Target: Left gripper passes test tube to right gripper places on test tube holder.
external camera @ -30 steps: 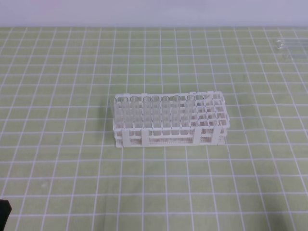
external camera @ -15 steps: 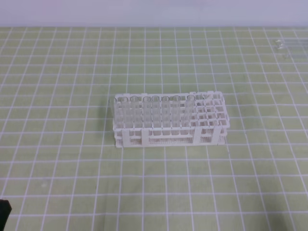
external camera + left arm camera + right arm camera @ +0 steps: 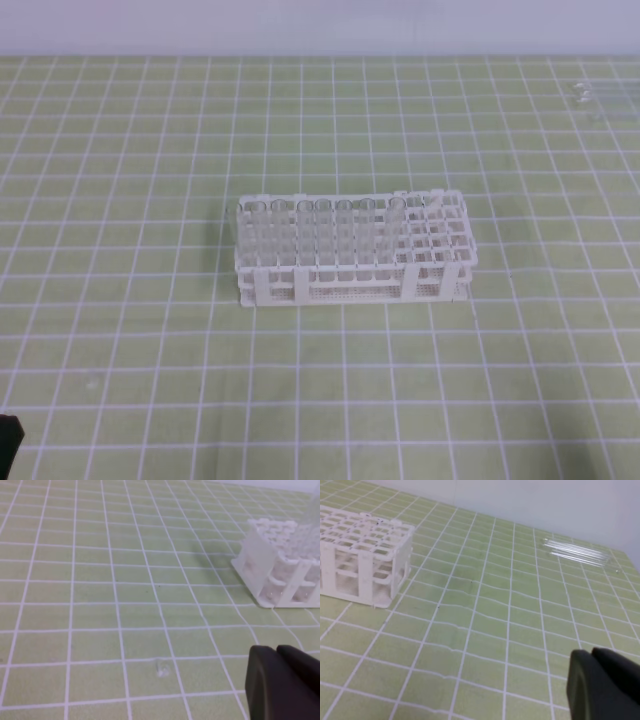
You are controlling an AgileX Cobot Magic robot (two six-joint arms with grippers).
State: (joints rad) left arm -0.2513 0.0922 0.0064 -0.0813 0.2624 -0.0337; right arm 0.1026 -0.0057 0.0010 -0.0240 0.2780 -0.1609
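change: none, scene static vs 1 s ago
holder (image 3: 352, 250): centre, part-filled
tubes (image 3: 580, 553): far right, untouched
left gripper (image 3: 285, 685): jaws narrow, empty
right gripper (image 3: 605, 682): same

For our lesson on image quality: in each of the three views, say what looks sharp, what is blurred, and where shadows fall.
Exterior high view: soft all over, and the test tube holder casts a faint shadow to its left. Left wrist view: the mat lines are crisp, while the left tool is a dark blur at the bottom corner. Right wrist view: the loose test tubes are fairly clear, the right tool blurred.
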